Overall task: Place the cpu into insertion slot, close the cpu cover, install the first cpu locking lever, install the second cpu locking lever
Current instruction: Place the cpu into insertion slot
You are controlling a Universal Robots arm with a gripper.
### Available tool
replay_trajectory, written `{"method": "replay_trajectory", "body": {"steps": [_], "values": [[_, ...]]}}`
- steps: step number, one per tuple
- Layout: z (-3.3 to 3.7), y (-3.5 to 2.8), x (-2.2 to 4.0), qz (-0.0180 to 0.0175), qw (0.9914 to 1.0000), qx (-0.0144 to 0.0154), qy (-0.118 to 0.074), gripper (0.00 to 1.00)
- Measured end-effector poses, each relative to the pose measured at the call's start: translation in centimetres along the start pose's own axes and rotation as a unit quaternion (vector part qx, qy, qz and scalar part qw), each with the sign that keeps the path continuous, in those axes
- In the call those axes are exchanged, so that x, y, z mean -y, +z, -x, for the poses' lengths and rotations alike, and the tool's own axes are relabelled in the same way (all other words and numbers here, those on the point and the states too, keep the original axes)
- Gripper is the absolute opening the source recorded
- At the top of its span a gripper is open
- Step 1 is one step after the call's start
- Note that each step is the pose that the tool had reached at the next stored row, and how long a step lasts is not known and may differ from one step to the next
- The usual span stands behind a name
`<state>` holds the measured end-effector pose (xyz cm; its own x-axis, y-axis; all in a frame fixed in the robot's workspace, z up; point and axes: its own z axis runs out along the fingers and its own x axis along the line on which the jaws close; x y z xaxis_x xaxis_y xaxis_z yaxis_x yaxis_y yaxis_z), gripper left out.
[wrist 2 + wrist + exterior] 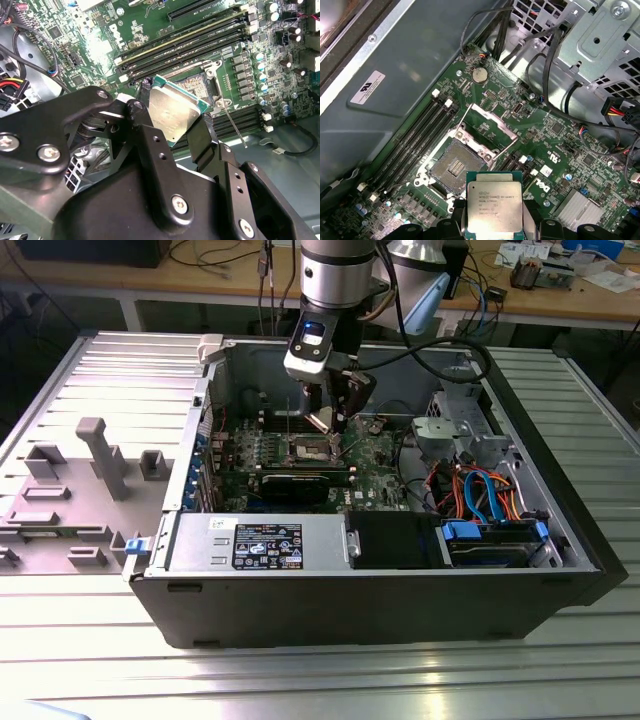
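- Your end effector (172, 125) is closed on the cpu (494, 207), holding it by two edges near the slot (455, 167).
- The slot lies bare; its cover (492, 120) seems swung open.

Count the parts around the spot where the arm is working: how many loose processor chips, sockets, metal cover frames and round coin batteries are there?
cpu, clamped in the gripper: 1
insertion slot, empty: 1
cpu cover, swung open: 1
coin battery: 1
Total: 4
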<state>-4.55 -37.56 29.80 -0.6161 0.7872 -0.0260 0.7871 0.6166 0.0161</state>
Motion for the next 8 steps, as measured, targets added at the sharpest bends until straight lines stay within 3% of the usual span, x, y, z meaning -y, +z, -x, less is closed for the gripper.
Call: {"method": "replay_trajectory", "body": {"steps": [8], "values": [[0.00,0.00,0.00,0.0000,0.99999,0.0000,0.003,0.54]]}}
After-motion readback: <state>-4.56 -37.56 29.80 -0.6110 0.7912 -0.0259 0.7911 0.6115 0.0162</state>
